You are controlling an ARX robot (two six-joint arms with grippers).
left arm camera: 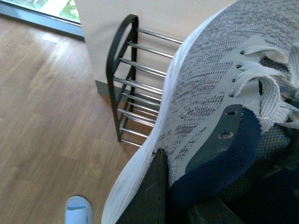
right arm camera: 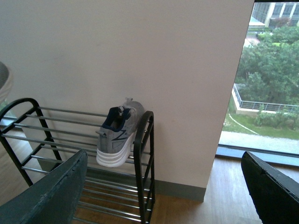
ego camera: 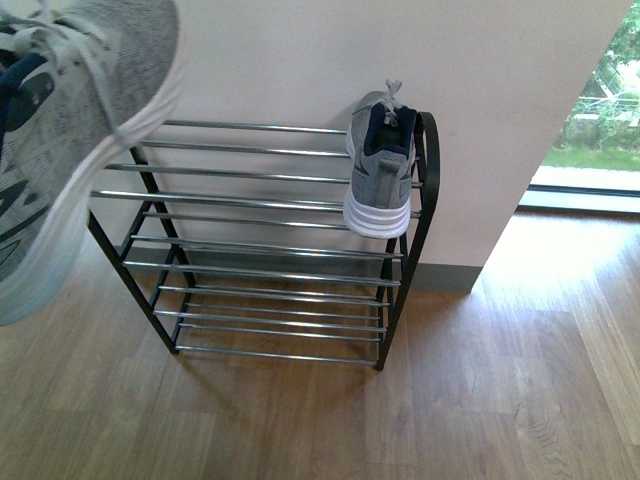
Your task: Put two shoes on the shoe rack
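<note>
At the shoe rack's right end: one grey knit sneaker [ego camera: 381,165] is sitting on the top tier of the shoe rack [ego camera: 260,249], just beside the black side frame. Its heel is facing outward and its toe is pointing at the wall.
Off the shoe rack's left end: the second grey sneaker [ego camera: 70,140] is hanging in the air, short of the rods and touching none of them. It is tilting steeply, with its white sole facing the rack.
Left fingers [left arm camera: 150,196]: clamping the second grey sneaker. One dark finger is pressing its outer side by the white sole, and the other seems to be reaching into the navy-lined opening, though it is mostly hidden.
Right fingers [right arm camera: 51,196]: spreading wide apart, gripping nothing, and pointing at the rack's right end from well apart.
Floor apart from the shoe rack: a pale blue slide slipper [left arm camera: 78,211] is lying on the wood, with nothing touching it.
Step in hand: by my reading, the left arm is carrying the second sneaker toward the rack, with one shoe placed and one remaining.
Next move: likely calling for levelling the sneaker sole-down, bringing it over the free rods left of the placed sneaker, and lowering it until the sole is spanning two rods before the fingers are opening.
Risk: a tilted sole may be slipping between the chrome rods.
</note>
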